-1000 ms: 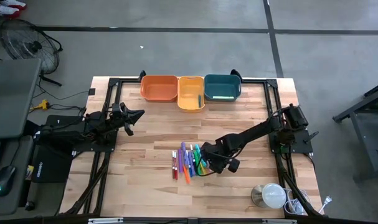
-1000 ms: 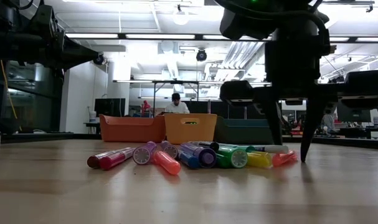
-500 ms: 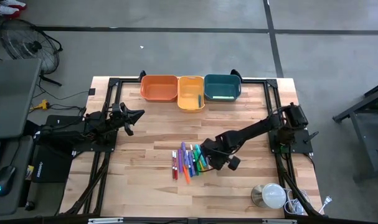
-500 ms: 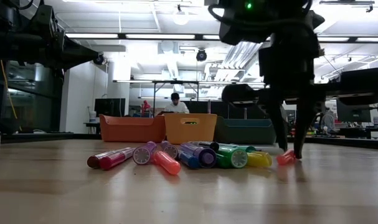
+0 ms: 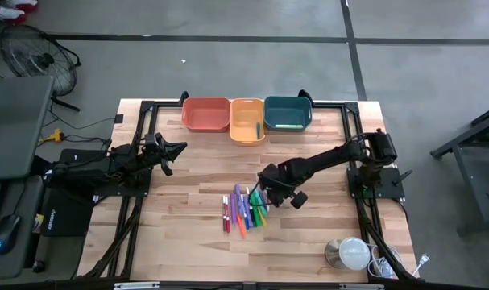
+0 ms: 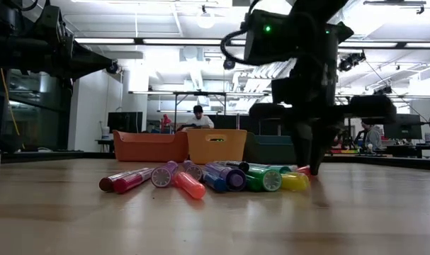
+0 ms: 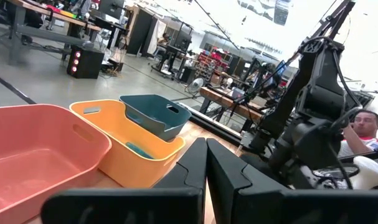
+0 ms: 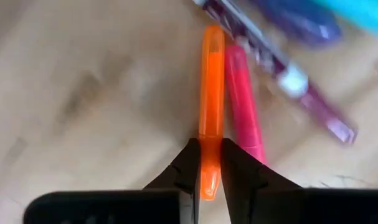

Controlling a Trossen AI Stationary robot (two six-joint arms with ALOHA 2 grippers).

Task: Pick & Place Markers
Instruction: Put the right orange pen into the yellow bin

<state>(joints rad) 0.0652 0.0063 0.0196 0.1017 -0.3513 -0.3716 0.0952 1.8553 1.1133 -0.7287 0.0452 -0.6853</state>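
Waiting at left of high view, left gripper (image 5: 176,148) hovers over bare table (image 5: 188,234), fingers pressed together, holding nothing. Markers (image 5: 242,210) lie in row at centre, below bins (image 5: 246,118) at upper centre. Right gripper (image 5: 270,184), at row's right end, pinches orange marker (image 8: 210,112) between nearly closed fingers (image 8: 187,168), apparently for carrying to bin.
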